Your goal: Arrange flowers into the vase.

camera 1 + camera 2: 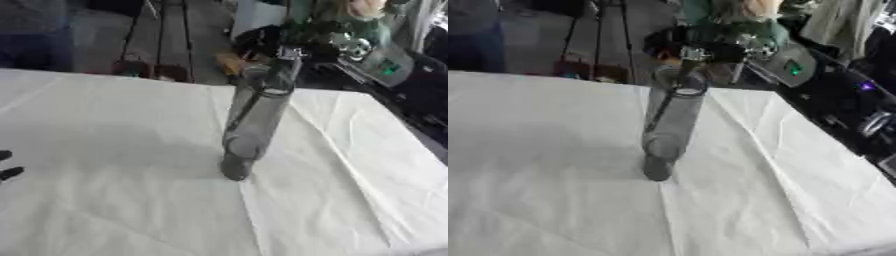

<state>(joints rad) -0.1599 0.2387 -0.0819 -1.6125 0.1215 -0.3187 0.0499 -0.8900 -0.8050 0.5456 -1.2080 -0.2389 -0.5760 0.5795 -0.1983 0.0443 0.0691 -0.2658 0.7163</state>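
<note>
A tall dark see-through vase (254, 115) stands upright on the white tablecloth (114, 150), near the middle. A thin flower stem (661, 112) runs down inside it. The flower (741, 12), a pale peach bloom with green leaves, sticks up above the vase's mouth at the top edge. My right hand (710, 50), black and silver, comes in from the upper right and is open at the stem just over the mouth. Only a dark bit of my left hand (7, 170) shows at the left edge, low on the cloth and far from the vase.
The cloth has a raised fold (332, 150) running from behind the vase toward the right front. Beyond the table's far edge stand tripod legs (162, 40) and dark equipment (833, 90) at the right.
</note>
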